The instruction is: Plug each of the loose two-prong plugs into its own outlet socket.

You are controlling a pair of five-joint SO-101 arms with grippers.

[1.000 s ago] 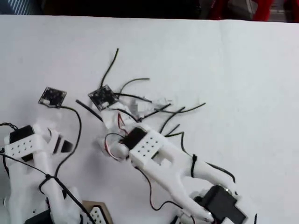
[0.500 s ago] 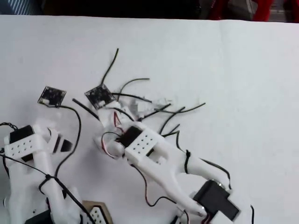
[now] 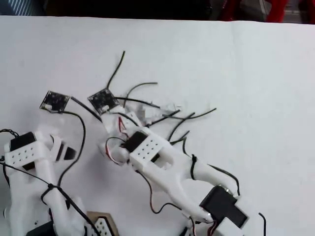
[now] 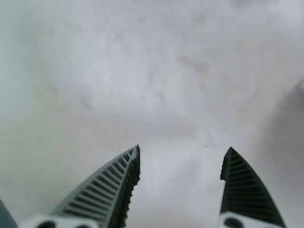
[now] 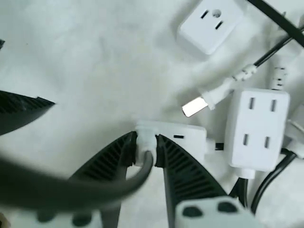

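White on white: the surface [image 3: 256, 73] is plain white, as are both arms' shells, broken by black motor housings and a loop of red wire [image 3: 112, 156]. Black cords [image 3: 116, 71] scrawl past two black squares [image 3: 54, 101] flecked with pale dots. The left pincer [image 4: 184, 156] and right pincer [image 5: 145, 142] show dark grey ribbed fingers [image 4: 114, 185]. The block [image 5: 173, 140] and outlet sockets [image 5: 256, 126] are white with dark slots, and a white plug [image 5: 216, 92] carries a silvery prong.

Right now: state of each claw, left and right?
Left claw: open, holding nothing.
Right claw: closed on a white plug.
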